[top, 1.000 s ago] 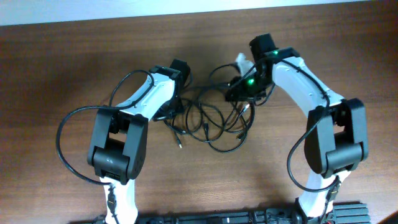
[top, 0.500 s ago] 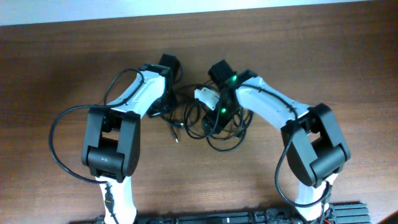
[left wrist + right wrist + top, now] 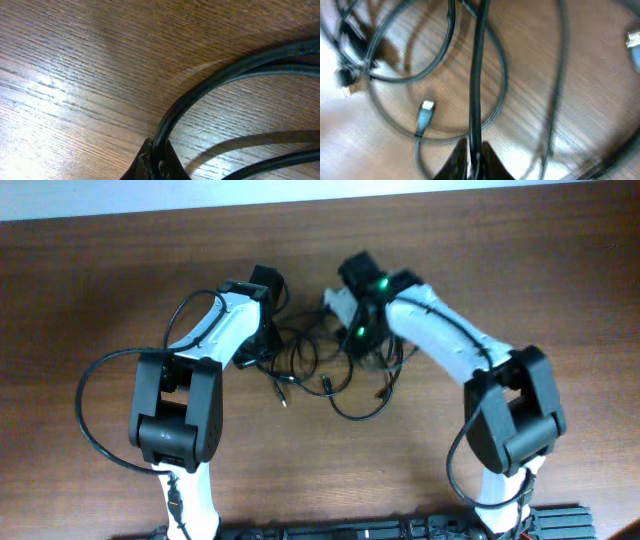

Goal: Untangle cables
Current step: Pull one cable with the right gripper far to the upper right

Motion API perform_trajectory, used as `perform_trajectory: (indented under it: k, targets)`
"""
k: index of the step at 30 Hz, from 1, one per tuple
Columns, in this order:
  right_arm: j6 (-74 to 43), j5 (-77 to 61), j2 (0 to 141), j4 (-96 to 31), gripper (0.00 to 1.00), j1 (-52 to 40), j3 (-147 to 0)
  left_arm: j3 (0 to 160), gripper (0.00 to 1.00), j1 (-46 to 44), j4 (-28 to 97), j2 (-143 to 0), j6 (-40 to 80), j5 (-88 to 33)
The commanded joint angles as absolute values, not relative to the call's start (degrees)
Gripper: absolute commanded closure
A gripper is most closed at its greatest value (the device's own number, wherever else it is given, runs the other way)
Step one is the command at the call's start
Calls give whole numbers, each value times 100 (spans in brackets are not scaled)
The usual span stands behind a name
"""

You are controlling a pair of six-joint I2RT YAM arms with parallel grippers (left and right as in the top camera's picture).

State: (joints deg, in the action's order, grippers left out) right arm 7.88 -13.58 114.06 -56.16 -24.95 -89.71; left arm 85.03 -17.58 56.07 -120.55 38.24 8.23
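Left tool and right tool each pinch a strand of the cables near the middle of the desk. This looks like mid-separation, and the next move calls for both tools to open and let go.

Seen from overhead, the cables disappear under the left arm and the right arm. Both sets of fingers are hidden there too. Where the cords cross in the heap, they are too fine for me to say which is which.

The left wrist view crops the left gripper to just its tips at the bottom edge, pinched on a cord that runs off to the right. The right gripper is cropped the same way, nipping a cord that leaves by the top. That whole view is smeared, and the right edge cuts off a silvery plug.
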Motion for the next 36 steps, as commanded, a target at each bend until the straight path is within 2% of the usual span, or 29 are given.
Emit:
perform_trajectory:
  k: [1,4,10,14,19,22,26,27,28,30,31,33,36]
  targets:
    - [980,-2130,11177,-6792,96,-1809,-10370,8619,100,-1745,5583,-12127,3900,790]
    - [976,-1787,11177,-6995,96,-1129,-10842,8619,100,-1745,5575,-12127,3900,792]
    - [652,-1581,11177,-6080,96,701,-10975,8619,100,-1745,5577,-12127,3900,790]
    - [1125,-1581,11275,-4630,96,1791,-10978,8619,100,-1745,5575,-12127,3900,794]
    - [2571,-1219,11876,-3109,96,2305,-10978,8619,100,-1752,5575,-12127,3900,792]
    - [2576,-390,12547,-2211,96,2467,-10978,8619,99,-1750,5572,-12127,3900,797]
    - [2569,-399,13487,-1411,94,2596,-10978,8619,98,-1750,5575,-12127,3900,792]
    - [2558,-397,13633,-1385,87,2596,-10978,8619,96,-1752,5575,-12127,3900,792]
    - [2451,-399,13743,-1369,63,2596,-10978,8619,94,-1750,5575,-12127,3900,792]
    - [1984,-408,13769,-1396,29,2596,-10986,8619,90,-1750,5575,-12127,3900,792]
    - [1772,-475,13690,-1457,19,2596,-10986,8619,89,-1750,5575,-12127,3903,792]
    - [1531,-895,13423,-1730,1,2596,-11008,8619,88,-1752,5575,-12127,3900,790]
    - [1192,-989,12903,-2864,1,2596,-11192,8619,83,-1752,5575,-12127,3900,790]
